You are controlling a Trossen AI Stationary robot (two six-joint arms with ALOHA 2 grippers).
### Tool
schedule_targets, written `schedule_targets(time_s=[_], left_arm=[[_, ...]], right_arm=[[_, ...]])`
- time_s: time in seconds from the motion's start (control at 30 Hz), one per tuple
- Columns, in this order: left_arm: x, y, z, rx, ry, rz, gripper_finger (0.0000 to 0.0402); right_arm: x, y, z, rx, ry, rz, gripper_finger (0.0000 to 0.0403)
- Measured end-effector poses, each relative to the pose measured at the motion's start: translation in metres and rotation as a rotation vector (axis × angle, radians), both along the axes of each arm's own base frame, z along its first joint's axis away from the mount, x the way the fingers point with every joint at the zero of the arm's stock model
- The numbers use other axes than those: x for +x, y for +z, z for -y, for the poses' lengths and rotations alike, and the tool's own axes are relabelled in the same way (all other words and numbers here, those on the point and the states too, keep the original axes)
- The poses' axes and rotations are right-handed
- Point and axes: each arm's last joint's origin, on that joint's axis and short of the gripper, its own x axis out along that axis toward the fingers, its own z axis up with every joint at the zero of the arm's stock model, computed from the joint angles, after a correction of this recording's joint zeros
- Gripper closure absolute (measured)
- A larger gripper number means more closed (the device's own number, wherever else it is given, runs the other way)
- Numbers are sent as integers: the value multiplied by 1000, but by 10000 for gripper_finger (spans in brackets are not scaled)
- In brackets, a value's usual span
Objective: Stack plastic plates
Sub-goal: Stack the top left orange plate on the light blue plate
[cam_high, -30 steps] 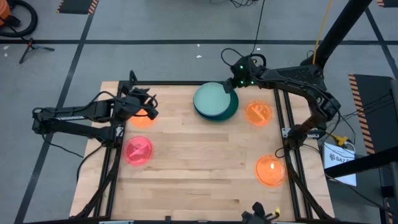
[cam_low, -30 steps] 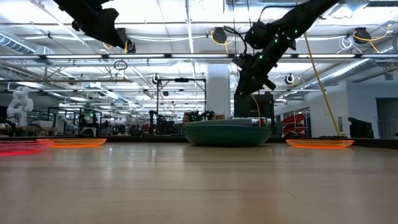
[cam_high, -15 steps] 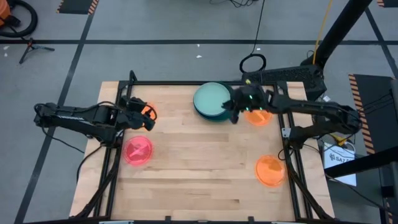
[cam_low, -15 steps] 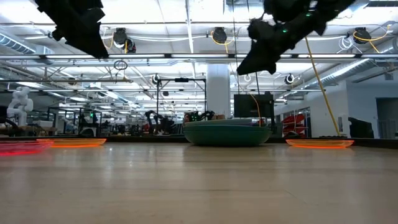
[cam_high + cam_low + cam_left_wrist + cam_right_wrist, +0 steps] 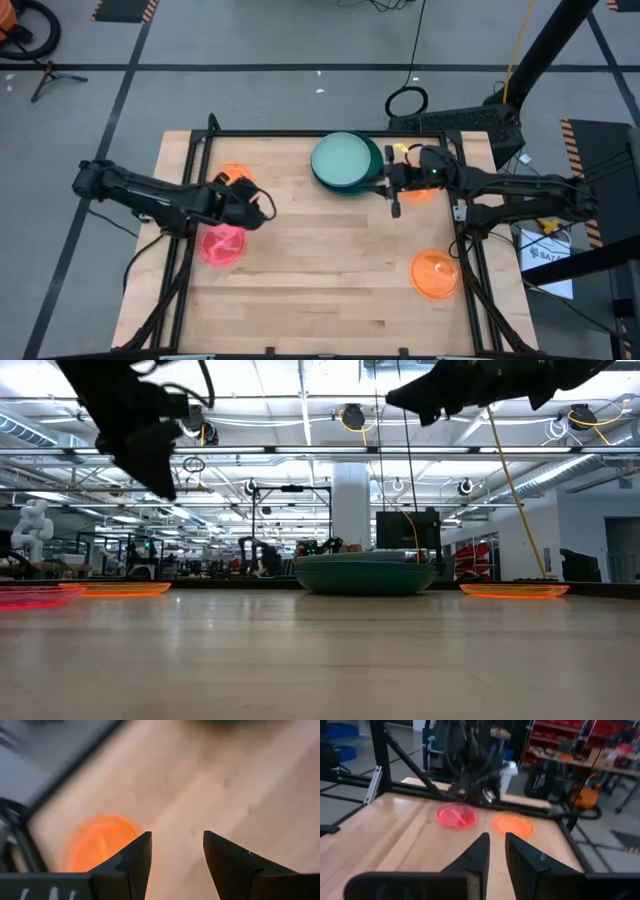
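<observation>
Table (image 5: 320,270) of pale wood is filling the middle of the high view, with a dark arm reaching in from each side. At the upper middle of that frame a stack (image 5: 347,164) of larger plates is sitting near the far edge, a mint plate on top over a dark green one; in the low view it is showing as a green mound at centre. Left gripper (image 5: 262,207) is hanging over the left part of the table, between the orange plate (image 5: 232,178) at the upper left and the pink plate (image 5: 222,243) just below it; its jaws are standing apart and holding nothing, as the left wrist view is showing with bare wood between them. Right gripper (image 5: 394,187) is hovering just right of the stack, beside another orange plate (image 5: 420,188) that its arm is partly covering; its jaws are nearly together, with only a narrow gap and nothing between them. A third orange plate (image 5: 436,275) is lying alone at the lower right of the high view, well apart from the rest.
</observation>
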Motion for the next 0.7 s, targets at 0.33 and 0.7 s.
schedule_targets(time_s=[0.33, 0.7], left_arm=[[16, -32, -38, -258, 136, -171, 218], [13, -44, -79, -321, 224, -246, 218]], right_arm=[[-4, 0, 4, -64, -13, -12, 348], [-7, -6, 3, -49, -11, -79, 348]])
